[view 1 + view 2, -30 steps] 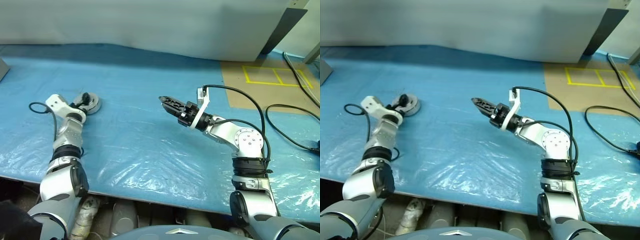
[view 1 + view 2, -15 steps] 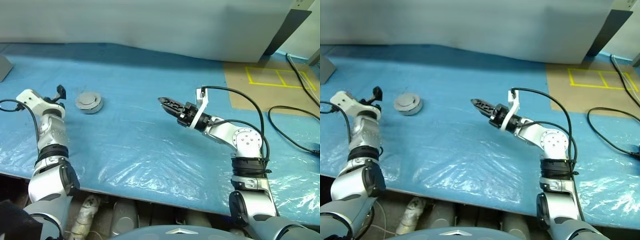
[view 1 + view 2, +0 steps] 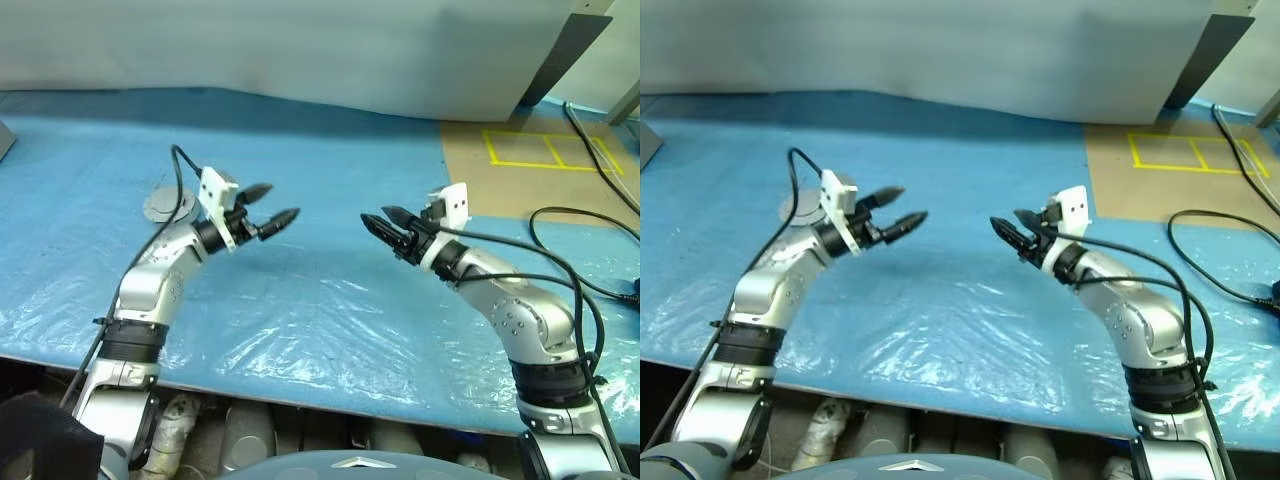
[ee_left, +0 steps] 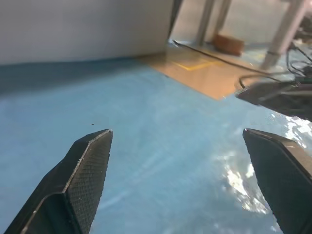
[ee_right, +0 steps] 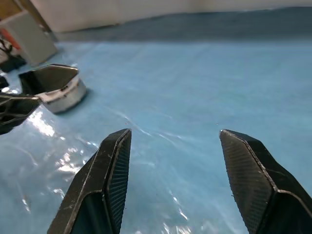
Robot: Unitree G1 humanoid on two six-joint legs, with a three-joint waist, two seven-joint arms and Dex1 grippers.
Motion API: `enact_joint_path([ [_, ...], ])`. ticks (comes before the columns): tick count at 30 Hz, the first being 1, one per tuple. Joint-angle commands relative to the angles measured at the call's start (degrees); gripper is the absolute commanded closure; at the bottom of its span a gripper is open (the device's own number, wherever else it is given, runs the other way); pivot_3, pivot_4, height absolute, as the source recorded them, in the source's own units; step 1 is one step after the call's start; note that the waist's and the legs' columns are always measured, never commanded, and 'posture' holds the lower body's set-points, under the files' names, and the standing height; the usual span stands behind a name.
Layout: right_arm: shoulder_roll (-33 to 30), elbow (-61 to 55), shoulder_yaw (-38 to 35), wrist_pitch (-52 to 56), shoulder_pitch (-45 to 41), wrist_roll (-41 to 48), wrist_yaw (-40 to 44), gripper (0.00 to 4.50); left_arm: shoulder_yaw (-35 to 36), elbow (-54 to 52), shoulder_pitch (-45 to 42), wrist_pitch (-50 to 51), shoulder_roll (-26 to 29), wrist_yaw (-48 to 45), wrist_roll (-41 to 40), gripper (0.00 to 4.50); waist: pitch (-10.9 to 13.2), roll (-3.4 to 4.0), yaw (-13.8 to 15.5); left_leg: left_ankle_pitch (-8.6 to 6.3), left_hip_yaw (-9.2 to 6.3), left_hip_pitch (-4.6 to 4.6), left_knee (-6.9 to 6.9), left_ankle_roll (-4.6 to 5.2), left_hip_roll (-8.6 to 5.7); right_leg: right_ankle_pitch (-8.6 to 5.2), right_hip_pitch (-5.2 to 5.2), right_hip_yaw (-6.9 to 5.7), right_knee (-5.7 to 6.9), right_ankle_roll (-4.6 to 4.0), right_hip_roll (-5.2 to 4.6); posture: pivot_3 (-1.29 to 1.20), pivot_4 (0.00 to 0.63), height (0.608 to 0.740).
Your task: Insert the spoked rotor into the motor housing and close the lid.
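Housing [image 3: 160,204] lies flat, lid [image 5: 62,95] shut, plain face upward

We see crinkled, glossy blue plastic sheeting [image 3: 330,300] over the bench beneath both claws. The right claw [image 5: 173,180] has matt black fingers [image 5: 109,175] with cross-hatched, rough pads. Beyond it sits the closed motor housing [image 5: 63,97], smooth grey metal.
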Motion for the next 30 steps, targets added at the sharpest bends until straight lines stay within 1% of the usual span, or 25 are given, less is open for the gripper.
enact_joint_path([
  [1, 1.55, -1.52, -3.0, -1.93, 0.44, -2.35, -3.17, 1.51, -0.17, -2.86, 0.21, -0.14, 0.2, -0.65, 1.18, 0.02, 0.01, 0.01, 0.1, 0.0, 0.02, 0.0, 0.04, 0.01, 0.0, 0.0, 0.0, 0.02, 0.0, -0.01, -0.02, 0.0, 0.15, 0.74],
  [6, 2.44, -0.42, -3.56, -1.73, -0.13, -4.55, -3.91, 1.51, -0.23, -1.86, -0.15, 0.24, -0.35, -0.48, 2.22, 0.02, 0.0, 0.02, 0.17, 0.02, 0.07, 0.08, 0.14, 0.04, -0.01, -0.07, 0.11, 0.06, 0.01, -0.25, -0.08, 0.0, 0.15, 0.74],
  [8, 2.97, -0.19, -3.19, -1.83, -0.54, -5.48, -3.96, 1.51, 0.25, -1.8, -0.29, 1.32, -0.51, -0.49, 1.66, 0.02, 0.0, 0.03, 0.14, 0.02, 0.07, 0.1, 0.12, 0.04, 0.0, 0.04, 0.11, 0.05, 0.01, -0.08, -0.05, 0.0, 0.15, 0.74],
  [17, 5.89, 0.22, -1.27, -2.35, -1.19, -8.64, -3.27, 1.51, 0.79, -1.55, -0.4, 2.14, -0.47, 0.28, 2.91, 0.02, 0.0, 0.05, 0.09, 0.02, 0.07, 0.1, 0.01, 0.03, -0.01, 0.05, 0.07, 0.04, 0.0, -0.07, -0.03, 0.0, 0.15, 0.74],
  [21, 6.25, 1.67, -0.28, -2.91, -1.61, -11.14, -3.25, 1.51, 0.81, -1.53, 0.07, 1.79, -0.57, 0.93, 3.69, 0.02, 0.0, 0.05, 0.09, 0.02, 0.07, 0.1, 0.03, 0.03, -0.01, 0.05, 0.08, 0.04, 0.01, -0.07, -0.04, 0.0, 0.15, 0.74],
  [30, 7.22, 2.71, 0.46, -2.91, -2.93, -12.45, -0.95, 1.51, 1.66, -1.82, 1.14, 0.57, -1.29, 2.73, 4.89, 0.02, 0.0, 0.06, 0.07, 0.02, 0.07, 0.1, 0.05, 0.04, 0.0, 0.05, 0.08, 0.05, 0.01, -0.07, -0.03, 0.0, 0.15, 0.74],
])
